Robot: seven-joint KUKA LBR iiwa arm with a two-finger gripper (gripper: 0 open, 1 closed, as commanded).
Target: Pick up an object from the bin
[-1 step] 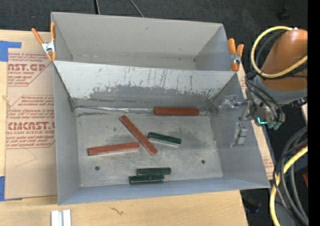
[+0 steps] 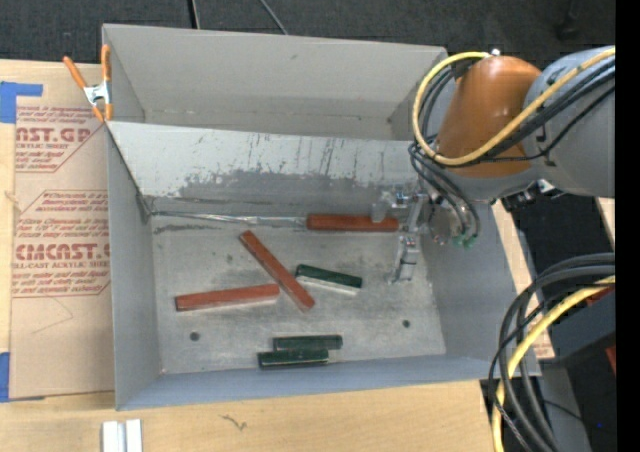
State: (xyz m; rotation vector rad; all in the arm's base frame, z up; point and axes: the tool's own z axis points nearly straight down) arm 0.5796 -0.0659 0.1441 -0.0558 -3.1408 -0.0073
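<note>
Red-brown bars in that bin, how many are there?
3. The back bar lies with its right end by the pincer; the slanted bar crosses the middle; the left bar lies level beside it. The pincer may hide a little floor.

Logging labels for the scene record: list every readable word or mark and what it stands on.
"CAST.GP", red print, cardboard sheet left of the bin.
"CAST ACRYLIC SHEET", same cardboard, lower down.
Other red print there: too blurred to read.
Sticks in the bin: no text seen.
</note>
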